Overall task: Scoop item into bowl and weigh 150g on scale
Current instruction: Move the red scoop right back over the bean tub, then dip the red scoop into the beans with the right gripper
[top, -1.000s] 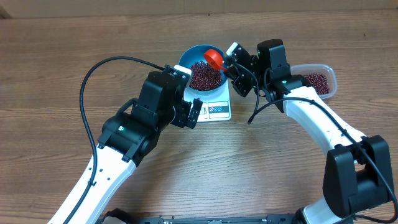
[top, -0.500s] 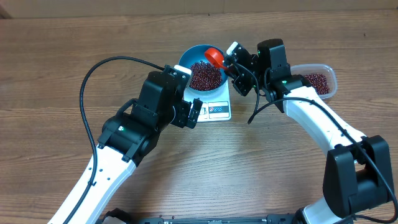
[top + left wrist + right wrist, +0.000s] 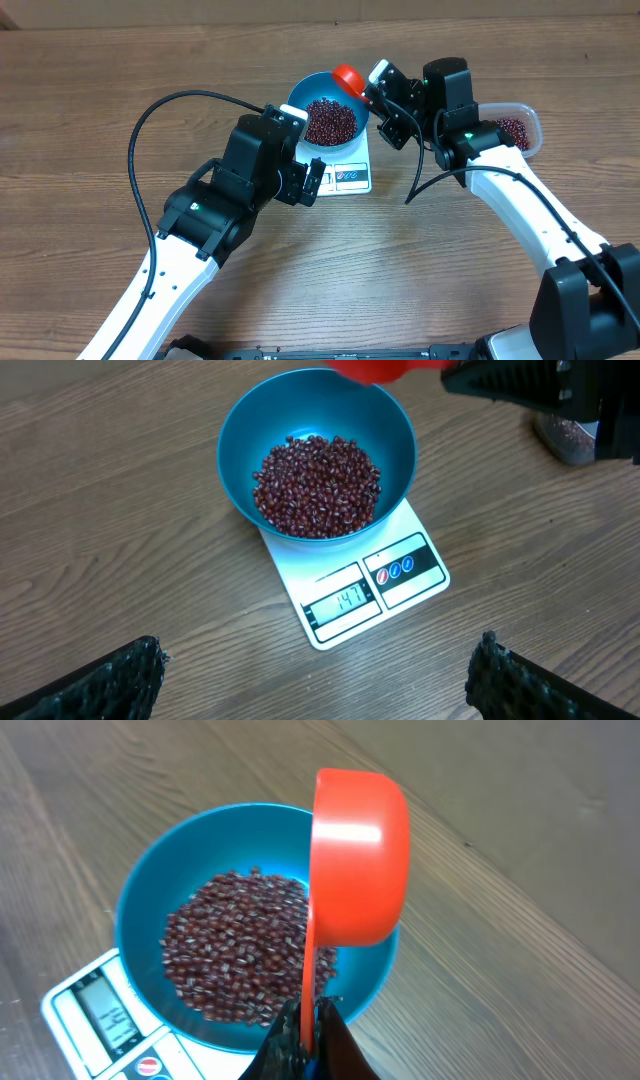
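Observation:
The blue bowl (image 3: 300,97) stands on the white scale (image 3: 352,178) and holds a heap of dark red beans (image 3: 330,120). In the left wrist view the bowl (image 3: 240,440), beans (image 3: 318,485) and scale (image 3: 405,575) show, and the display (image 3: 345,600) seems to read 147. My right gripper (image 3: 372,92) is shut on the handle of an orange-red scoop (image 3: 348,77), which hangs over the bowl's far right rim. From the right wrist, the scoop (image 3: 360,860) is tipped on its side with its inside hidden. My left gripper (image 3: 320,680) hangs open and empty above the table before the scale.
A clear plastic tub (image 3: 535,125) with more beans (image 3: 512,130) stands to the right, partly under my right arm. My left arm's black cable (image 3: 150,120) loops over the table at the left. Bare wood lies all around.
My right gripper has lifted the scoop back and slightly right, from over the beans to the bowl's far right rim. The left arm has not moved.

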Controlling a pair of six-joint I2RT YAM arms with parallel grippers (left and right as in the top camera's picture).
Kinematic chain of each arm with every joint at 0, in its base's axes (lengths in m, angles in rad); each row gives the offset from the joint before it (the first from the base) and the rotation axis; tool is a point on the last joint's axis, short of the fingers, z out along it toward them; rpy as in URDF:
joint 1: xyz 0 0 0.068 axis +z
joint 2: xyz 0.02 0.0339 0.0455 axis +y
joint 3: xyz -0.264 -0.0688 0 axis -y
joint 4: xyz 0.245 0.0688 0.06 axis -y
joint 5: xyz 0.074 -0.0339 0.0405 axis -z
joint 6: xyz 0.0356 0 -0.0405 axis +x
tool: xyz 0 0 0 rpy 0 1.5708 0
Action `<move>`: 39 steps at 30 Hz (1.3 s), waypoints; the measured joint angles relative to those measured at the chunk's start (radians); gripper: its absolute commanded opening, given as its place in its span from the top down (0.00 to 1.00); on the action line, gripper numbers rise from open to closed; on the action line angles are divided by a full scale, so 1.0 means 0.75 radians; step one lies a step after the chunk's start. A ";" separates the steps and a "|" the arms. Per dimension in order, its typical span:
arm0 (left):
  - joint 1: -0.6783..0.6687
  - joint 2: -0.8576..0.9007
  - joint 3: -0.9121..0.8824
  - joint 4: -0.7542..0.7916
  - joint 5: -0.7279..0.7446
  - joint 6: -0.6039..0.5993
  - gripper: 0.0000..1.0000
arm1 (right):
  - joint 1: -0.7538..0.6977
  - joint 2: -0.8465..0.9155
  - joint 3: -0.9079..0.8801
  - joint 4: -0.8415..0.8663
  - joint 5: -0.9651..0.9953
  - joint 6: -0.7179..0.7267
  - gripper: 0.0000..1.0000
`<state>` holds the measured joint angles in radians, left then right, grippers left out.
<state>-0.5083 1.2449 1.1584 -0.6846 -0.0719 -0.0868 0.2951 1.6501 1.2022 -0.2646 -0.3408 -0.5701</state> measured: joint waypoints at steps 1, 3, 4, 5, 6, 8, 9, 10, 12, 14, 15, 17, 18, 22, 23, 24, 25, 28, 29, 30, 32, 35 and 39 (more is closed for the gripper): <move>0.000 0.000 0.000 0.000 -0.001 0.000 0.00 | 0.000 -0.005 0.000 -0.003 0.028 0.014 0.96; 0.000 0.000 0.000 0.000 -0.001 0.000 0.00 | 0.000 -0.021 0.000 -0.006 0.098 0.052 0.96; 0.000 0.000 0.000 0.000 -0.001 0.000 0.00 | 0.000 -0.032 0.000 -0.010 0.132 0.070 0.96; 0.000 0.000 0.000 0.000 -0.001 0.000 0.01 | -0.001 -0.048 0.000 -0.014 0.182 0.100 0.96; 0.000 0.000 0.000 0.000 -0.001 0.000 0.01 | -0.003 -0.061 0.000 -0.018 0.215 0.120 0.96; 0.000 0.000 0.000 0.000 -0.001 0.000 0.00 | -0.020 -0.107 0.000 -0.040 0.327 0.194 0.96; 0.000 0.000 0.000 0.000 0.000 0.000 0.01 | -0.033 -0.121 0.001 -0.053 0.362 0.223 0.96; 0.000 0.000 0.000 0.000 -0.001 0.000 0.01 | -0.056 -0.147 0.001 -0.095 0.428 0.276 0.96; 0.000 0.000 0.000 0.000 -0.001 0.000 0.01 | -0.103 -0.175 0.001 -0.141 0.503 0.345 0.96; 0.000 0.000 0.000 -0.001 -0.001 0.000 0.01 | -0.178 -0.204 0.001 -0.225 0.570 0.399 0.96; 0.000 0.000 0.000 0.000 -0.001 0.000 0.01 | -0.224 -0.210 0.001 -0.276 0.598 0.421 0.96; 0.000 0.000 0.000 0.000 -0.001 0.000 0.01 | -0.289 -0.212 0.001 -0.366 0.621 0.458 0.96; 0.000 0.000 0.000 0.000 0.000 0.000 0.01 | -0.346 -0.212 0.001 -0.447 0.634 0.484 0.96; 0.000 0.000 0.000 -0.001 0.000 0.000 0.00 | -0.464 -0.212 0.000 -0.572 0.644 0.544 0.96; 0.000 0.000 0.000 0.000 -0.001 0.000 0.01 | -0.489 -0.212 0.000 -0.597 0.643 0.549 0.96; 0.000 0.000 0.000 -0.001 -0.001 0.000 0.00 | -0.505 -0.212 0.000 -0.612 0.642 0.556 0.96; 0.000 0.000 0.000 -0.001 -0.001 0.000 0.01 | -0.525 -0.212 0.000 -0.638 0.638 0.564 0.96; 0.000 0.000 0.000 -0.001 -0.001 0.000 0.00 | -0.534 -0.211 -0.003 -0.651 0.617 0.578 0.96; 0.000 0.000 0.000 0.000 -0.001 0.000 0.00 | -0.534 -0.211 -0.003 -0.651 0.602 0.581 0.96; 0.000 0.000 0.000 -0.001 -0.001 0.000 0.00 | -0.533 -0.209 -0.003 -0.651 0.578 0.583 0.96; 0.000 0.000 0.000 0.000 -0.001 0.000 0.00 | -0.533 -0.199 -0.003 -0.650 0.553 0.585 0.96; 0.000 0.000 0.000 -0.001 -0.001 0.000 0.01 | -0.534 -0.167 -0.003 -0.650 0.528 0.585 0.96; 0.000 0.000 0.000 -0.001 -0.001 0.000 0.01 | -0.533 -0.084 -0.010 -0.649 0.520 0.586 0.96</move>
<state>-0.5083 1.2449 1.1584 -0.6849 -0.0723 -0.0868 -0.1047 1.5867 1.1950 -0.7513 0.0490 -0.1303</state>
